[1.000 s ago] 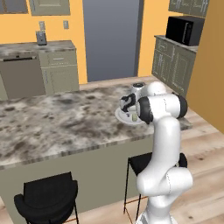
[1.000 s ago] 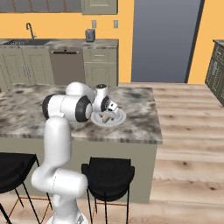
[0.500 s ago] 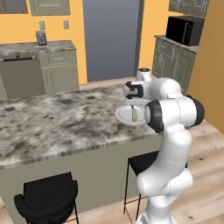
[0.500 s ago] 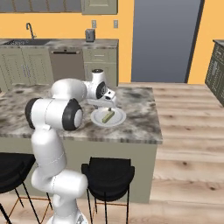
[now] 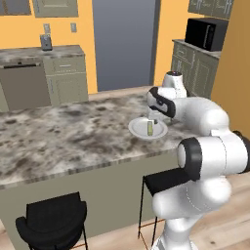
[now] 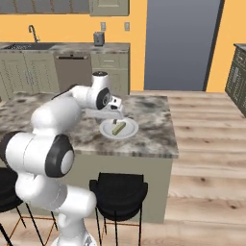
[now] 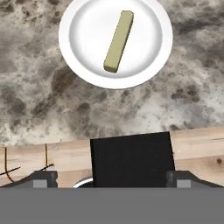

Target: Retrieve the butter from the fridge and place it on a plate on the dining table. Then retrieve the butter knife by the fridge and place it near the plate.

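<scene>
The butter (image 7: pixel 119 41), a pale yellow stick, lies loose in the middle of the white plate (image 7: pixel 83 48) on the dining table (image 7: pixel 43 96). My gripper (image 7: pixel 111 180) is open, its fingertips (image 7: pixel 43 179) wide apart with nothing between them, and it looks down from above the plate. From the left base camera the gripper (image 5: pixel 156 118) hovers over the plate, just right of the middle, where the butter (image 5: pixel 150 128) rests. The right base camera has the gripper (image 6: pixel 115 115) above the plate (image 6: pixel 108 130) and butter (image 6: pixel 118 128). The fridge and butter knife are out of view.
A black stool (image 7: pixel 131 162) stands below the table's edge, under the hand; another (image 5: pixel 53 219) is further left. Sage cabinets with a dishwasher (image 5: pixel 22 85) line the back wall. A black microwave (image 5: pixel 207 33) sits on the right-hand counter. Wooden floor lies right of the table (image 6: pixel 206 158).
The hand has lifted off the plate, leaving the butter lying on it. The arm's elbow has swung out toward the cameras.
</scene>
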You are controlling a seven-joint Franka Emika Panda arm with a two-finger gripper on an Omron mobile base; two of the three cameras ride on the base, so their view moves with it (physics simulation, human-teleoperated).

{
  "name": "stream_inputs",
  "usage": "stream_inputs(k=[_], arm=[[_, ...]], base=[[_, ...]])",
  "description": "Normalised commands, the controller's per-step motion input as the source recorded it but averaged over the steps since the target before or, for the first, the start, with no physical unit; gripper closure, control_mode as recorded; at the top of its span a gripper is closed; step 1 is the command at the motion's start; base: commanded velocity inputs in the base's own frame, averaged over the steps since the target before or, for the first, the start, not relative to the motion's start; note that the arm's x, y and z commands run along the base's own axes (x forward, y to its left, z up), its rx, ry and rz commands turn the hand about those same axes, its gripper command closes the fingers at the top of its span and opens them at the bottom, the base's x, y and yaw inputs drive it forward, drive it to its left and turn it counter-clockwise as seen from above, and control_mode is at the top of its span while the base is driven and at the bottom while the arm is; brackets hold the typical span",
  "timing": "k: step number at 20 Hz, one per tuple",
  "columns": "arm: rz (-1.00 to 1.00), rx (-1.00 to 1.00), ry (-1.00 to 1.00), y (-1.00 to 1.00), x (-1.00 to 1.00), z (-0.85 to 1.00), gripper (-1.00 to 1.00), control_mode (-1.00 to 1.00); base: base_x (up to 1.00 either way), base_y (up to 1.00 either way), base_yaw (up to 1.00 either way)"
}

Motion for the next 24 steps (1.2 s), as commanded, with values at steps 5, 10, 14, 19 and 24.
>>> stream_inputs(k=[5,10,14,19,24], arm=[[0.0,0.0,0.04,0.2,-1.0,0.5,-1.0,-1.0],[0.02,-0.01,0.01,0.33,-1.0,0.2,-1.0,-1.0],[0.04,0.0,-0.08,0.2,-1.0,0.14,-1.0,-1.0],[0.04,0.0,-0.1,0.01,-1.0,0.22,-1.0,-1.0],[0.05,0.02,-0.13,0.0,-0.83,0.3,-1.0,-1.0]], base=[[0.0,0.0,0.0],[0.0,0.0,0.0],[0.0,0.0,0.0],[0.0,0.0,0.0],[0.0,0.0,0.0]])
